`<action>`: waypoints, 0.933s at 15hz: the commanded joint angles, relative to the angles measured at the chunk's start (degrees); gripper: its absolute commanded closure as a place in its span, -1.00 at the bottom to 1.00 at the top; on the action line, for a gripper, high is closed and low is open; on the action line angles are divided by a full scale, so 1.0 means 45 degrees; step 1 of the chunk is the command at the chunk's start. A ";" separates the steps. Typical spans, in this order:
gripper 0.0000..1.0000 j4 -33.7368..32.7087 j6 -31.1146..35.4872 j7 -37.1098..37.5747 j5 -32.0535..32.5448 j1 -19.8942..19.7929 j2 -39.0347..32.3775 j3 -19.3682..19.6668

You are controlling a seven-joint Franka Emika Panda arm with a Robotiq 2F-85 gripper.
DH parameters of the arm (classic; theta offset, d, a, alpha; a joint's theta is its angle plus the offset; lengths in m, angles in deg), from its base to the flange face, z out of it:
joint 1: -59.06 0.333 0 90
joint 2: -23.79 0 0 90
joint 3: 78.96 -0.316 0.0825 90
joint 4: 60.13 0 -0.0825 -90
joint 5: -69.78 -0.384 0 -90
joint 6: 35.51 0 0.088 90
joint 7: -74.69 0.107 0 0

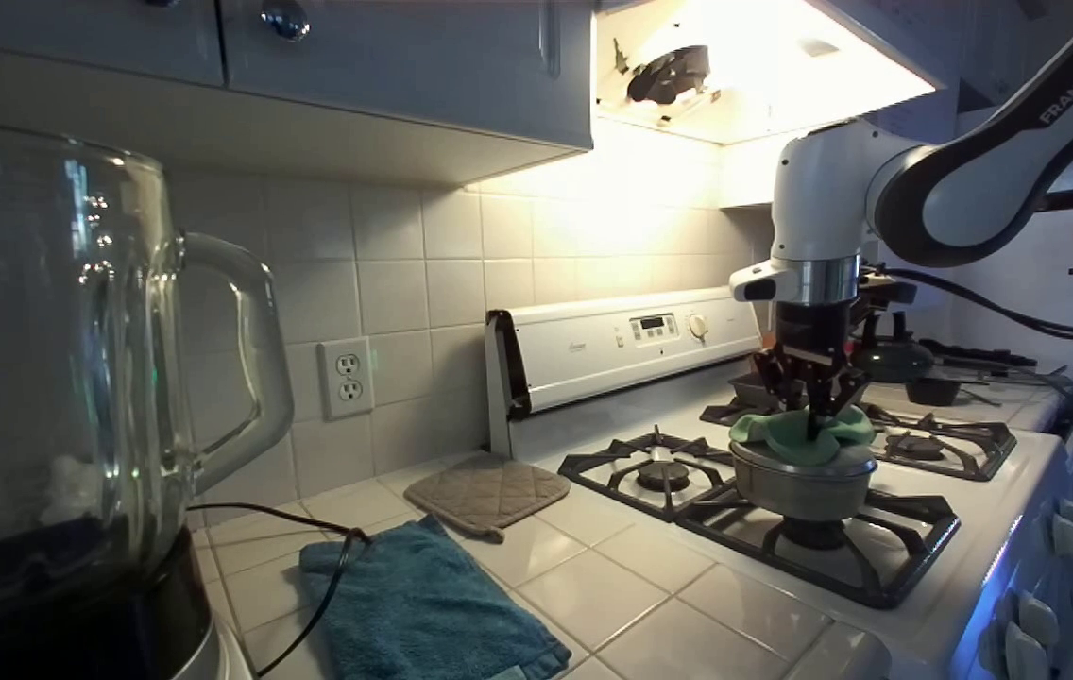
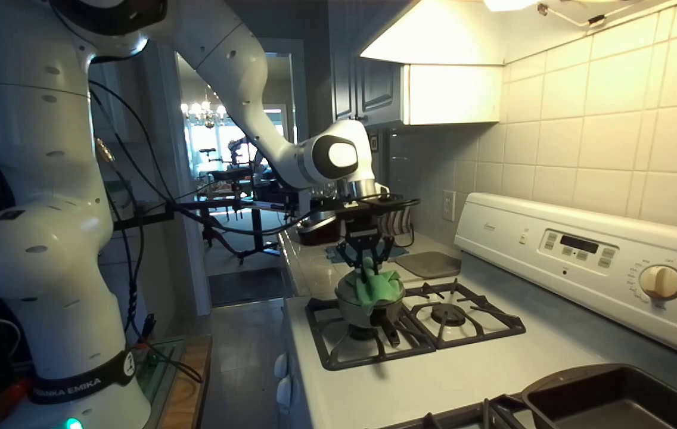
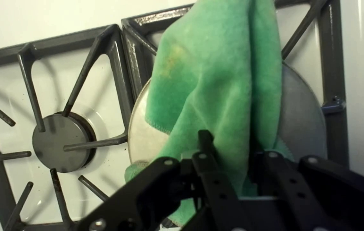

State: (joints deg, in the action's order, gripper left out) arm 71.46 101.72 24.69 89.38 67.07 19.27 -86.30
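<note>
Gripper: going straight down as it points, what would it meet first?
Likely more of the green cloth that the gripper pinches, then the pot beneath; the cloth hides how close.

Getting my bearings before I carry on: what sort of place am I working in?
A kitchen, most likely in a home: there is a gas stove, a pot standing on it, and a blender nearby.
</note>
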 commanded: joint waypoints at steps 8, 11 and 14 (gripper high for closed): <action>0.87 -0.0140 -0.0380 0.0360 0.1202 0.0173 0.0766 -0.0244; 0.87 -0.0192 -0.0487 0.0413 0.1526 0.0271 0.0914 -0.0369; 0.87 -0.0251 -0.0642 0.0363 0.1828 0.0510 0.1029 -0.0644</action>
State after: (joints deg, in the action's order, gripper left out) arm 70.84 101.06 25.04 94.76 68.10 22.53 -87.98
